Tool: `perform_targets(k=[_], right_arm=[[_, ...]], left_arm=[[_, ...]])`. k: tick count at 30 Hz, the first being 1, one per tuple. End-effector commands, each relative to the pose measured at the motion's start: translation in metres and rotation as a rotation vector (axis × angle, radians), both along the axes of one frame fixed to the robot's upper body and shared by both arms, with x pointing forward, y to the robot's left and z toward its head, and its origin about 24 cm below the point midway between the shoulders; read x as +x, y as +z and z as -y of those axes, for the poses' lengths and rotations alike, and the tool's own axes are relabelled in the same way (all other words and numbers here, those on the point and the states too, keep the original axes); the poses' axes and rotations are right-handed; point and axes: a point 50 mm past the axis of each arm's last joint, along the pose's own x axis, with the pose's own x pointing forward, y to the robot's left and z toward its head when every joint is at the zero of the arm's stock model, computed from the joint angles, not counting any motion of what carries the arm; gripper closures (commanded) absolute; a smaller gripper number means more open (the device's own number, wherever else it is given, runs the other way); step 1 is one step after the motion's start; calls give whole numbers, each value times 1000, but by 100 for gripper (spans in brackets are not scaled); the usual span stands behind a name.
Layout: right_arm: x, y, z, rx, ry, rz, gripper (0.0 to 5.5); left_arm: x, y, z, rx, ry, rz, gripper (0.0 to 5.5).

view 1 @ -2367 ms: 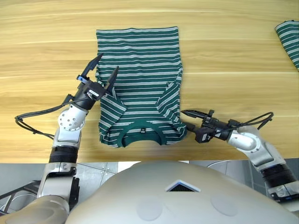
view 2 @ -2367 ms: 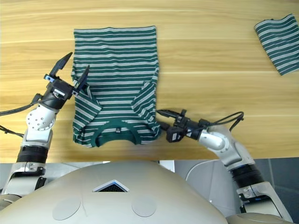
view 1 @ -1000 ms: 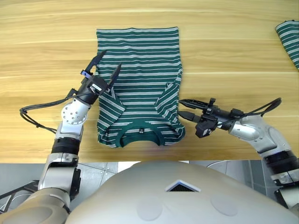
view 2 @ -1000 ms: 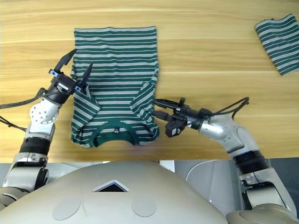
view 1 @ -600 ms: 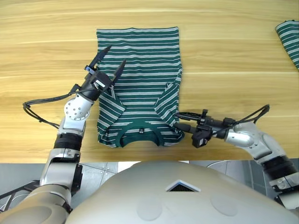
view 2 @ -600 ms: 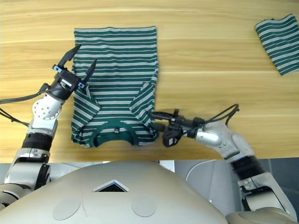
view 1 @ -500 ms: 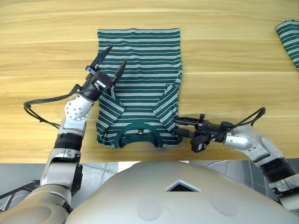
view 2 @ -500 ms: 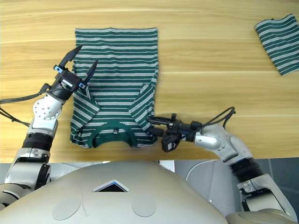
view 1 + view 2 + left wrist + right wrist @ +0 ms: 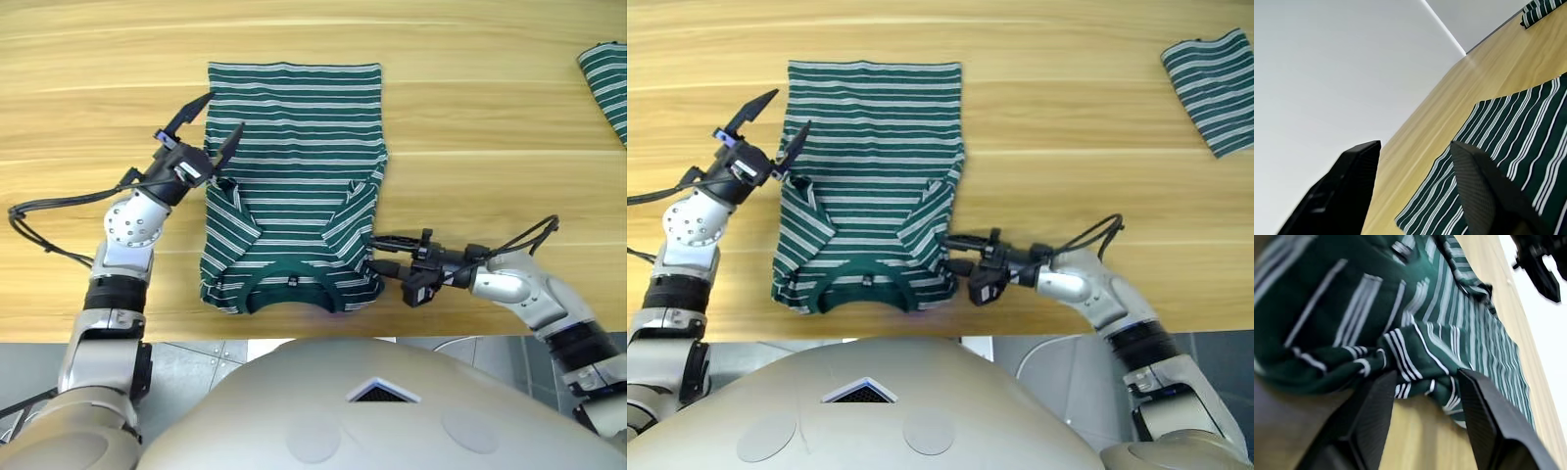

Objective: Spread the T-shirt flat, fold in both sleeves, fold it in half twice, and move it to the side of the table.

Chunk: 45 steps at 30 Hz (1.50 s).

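Left eye: dark green white-striped cloth T-shirt (image 9: 294, 166) flat on light wooden table (image 9: 490, 117), sleeves in. Right eye: left gripper (image 9: 792, 110) spread wide at shirt's left edge. Left wrist: jaws parted above the stripes. Right wrist: right gripper (image 9: 1425, 377) open, straddling shirt's near right corner.

T-shirt (image 9: 294, 176) | green striped (white lines) | flat, sleeves folded in | table centre
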Motion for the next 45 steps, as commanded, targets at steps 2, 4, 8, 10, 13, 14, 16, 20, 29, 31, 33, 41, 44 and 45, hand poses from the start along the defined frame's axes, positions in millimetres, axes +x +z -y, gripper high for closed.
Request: perform_targets(k=[2,4,8,10,13,14,16,20,29,31,33,41,44,45], right_arm=[[5,34,7,156,-91,17,325],[2,45,20,124,-125,44,325],[-12,48,36,-10,-145,39,325],[-20,44,41,-81,-138,12,325],[-25,29,50,-227,-113,-1,325],[-24,22,53,-278,-101,7,325],[-24,12,49,-309,-56,-1,325],[-25,12,38,-272,1,-8,325],[-17,8,26,-253,55,-3,325],[-17,8,26,-256,67,-3,325],[-17,8,25,-257,70,-8,325],[-23,15,25,-250,83,-37,325],[-18,18,20,-240,101,-20,325],[-17,18,18,-236,104,-16,325]], left_arm=[[-35,15,-37,149,-22,-82,284],[-62,13,-58,279,-3,-194,284],[-100,11,-59,445,-78,-347,284],[-106,4,-46,501,-166,-409,284],[-111,-15,-34,612,-278,-503,284],[-110,-20,-33,640,-297,-524,284],[-112,-26,-24,653,-362,-553,284],[-111,-21,-23,689,-414,-572,284],[-105,30,-26,556,-293,-343,284],[-101,44,-35,578,-236,-299,284],[-96,58,-52,620,-141,-269,284],[-138,-4,-73,741,-184,-665,284],[-151,-11,-58,731,-308,-709,284],[-152,-15,-49,721,-371,-716,284]])
